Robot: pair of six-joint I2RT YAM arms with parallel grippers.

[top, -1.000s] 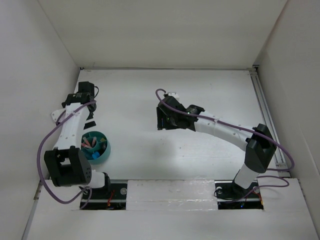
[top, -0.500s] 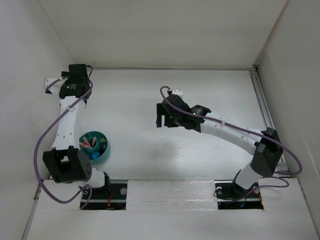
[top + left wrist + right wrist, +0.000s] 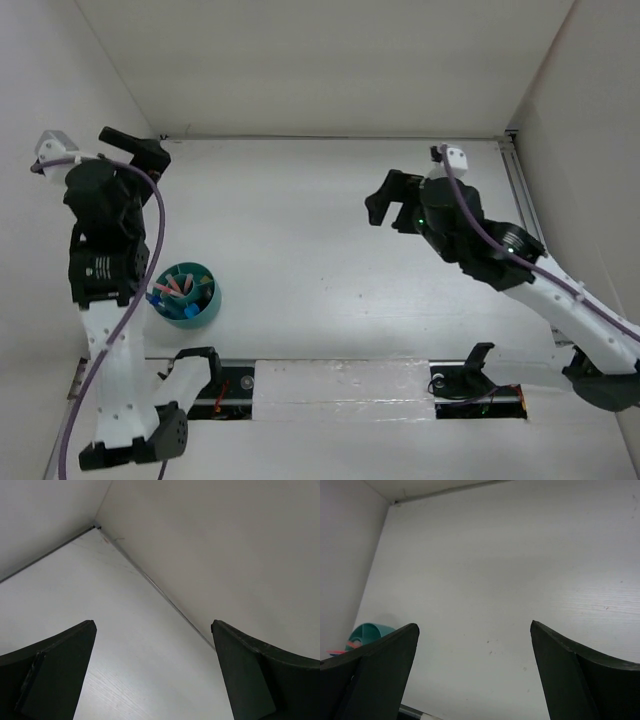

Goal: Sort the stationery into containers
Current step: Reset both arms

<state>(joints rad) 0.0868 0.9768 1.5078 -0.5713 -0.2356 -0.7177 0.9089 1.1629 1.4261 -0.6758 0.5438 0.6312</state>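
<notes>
The teal cup [image 3: 207,300] stands near the left front of the table, also at the left edge of the right wrist view [image 3: 370,631]. Stationery [image 3: 180,290] lies inside it: pinkish, orange and blue pieces, of which a red-pink tip [image 3: 353,644] shows past the rim. My left gripper [image 3: 138,150] is raised high near the far left corner, open and empty, and faces the wall corner [image 3: 153,625]. My right gripper [image 3: 388,203] hangs above the table's right half, open with nothing between its fingers [image 3: 474,625]. No loose stationery shows on the table.
White walls close in the table on the left, far and right sides. A metal rail [image 3: 527,205] runs along the right edge. The arm bases sit on a strip [image 3: 340,385] at the near edge.
Both arms have lifted and drawn back. The left gripper rose toward the far left corner, and the right gripper swung to the right. Both sets of jaws have spread wider.
</notes>
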